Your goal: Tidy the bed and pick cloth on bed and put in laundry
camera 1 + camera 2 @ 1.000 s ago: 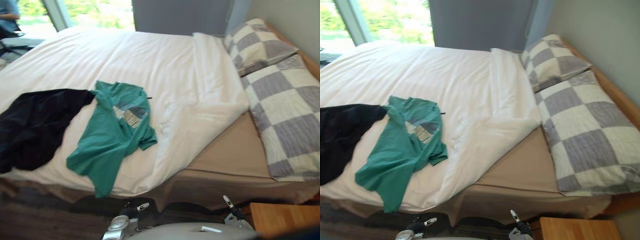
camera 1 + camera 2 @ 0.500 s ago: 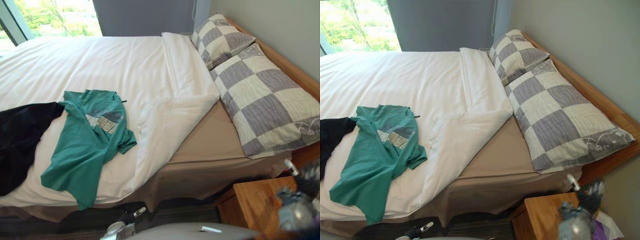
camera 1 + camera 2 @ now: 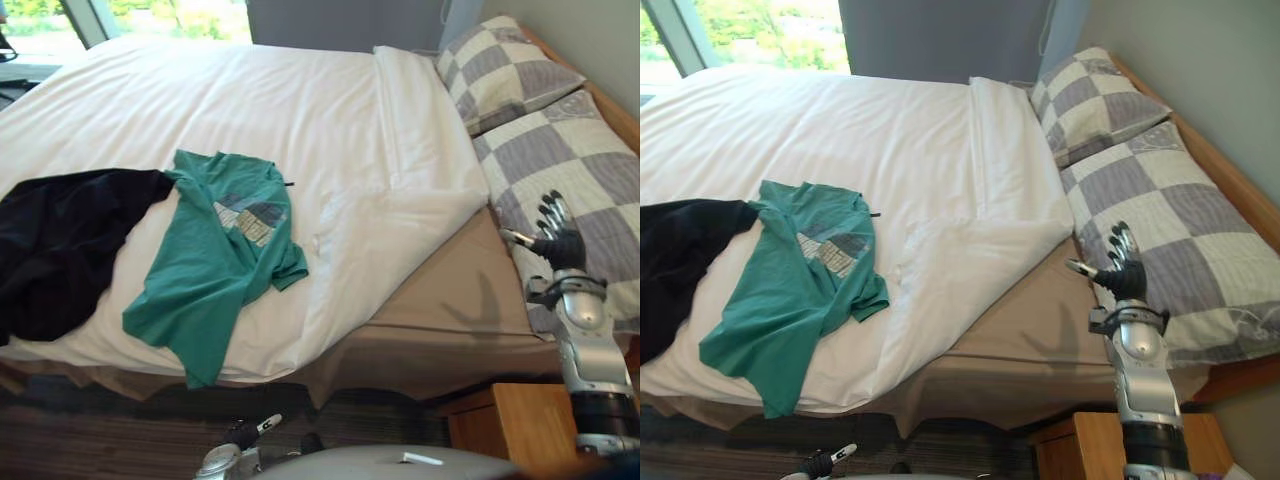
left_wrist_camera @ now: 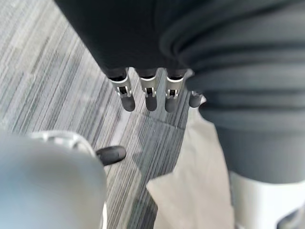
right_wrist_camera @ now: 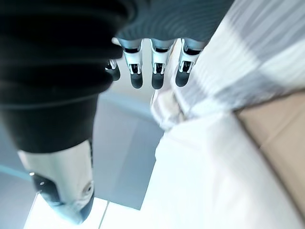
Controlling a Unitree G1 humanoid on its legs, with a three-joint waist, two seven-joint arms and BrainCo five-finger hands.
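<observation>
I see the shirt [image 3: 215,265] on the duvet [image 3: 300,100], long axis near-to-far, collar away from me, hem at the near edge, black cloth [image 3: 60,240] touching its left side. My right hand [image 3: 558,245] hovers by the pillow [image 3: 570,165], fingers spread; my left hand [image 4: 147,93] hangs straight-fingered, empty.

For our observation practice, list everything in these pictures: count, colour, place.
duvet: one, white, spread wide, near corner folded back.
T-shirt: one, green, on the duvet's near edge.
garment: one, black, touching the T-shirt's left side.
pillows: two, grey-and-cream checked, right of the duvet.
sheet: one, tan, bared beside the pillows.
bedside table: one, wooden, below the near pillow.
right robot hand: one, open, before the near pillow.
left robot hand: one, open, over grey carpet.
</observation>
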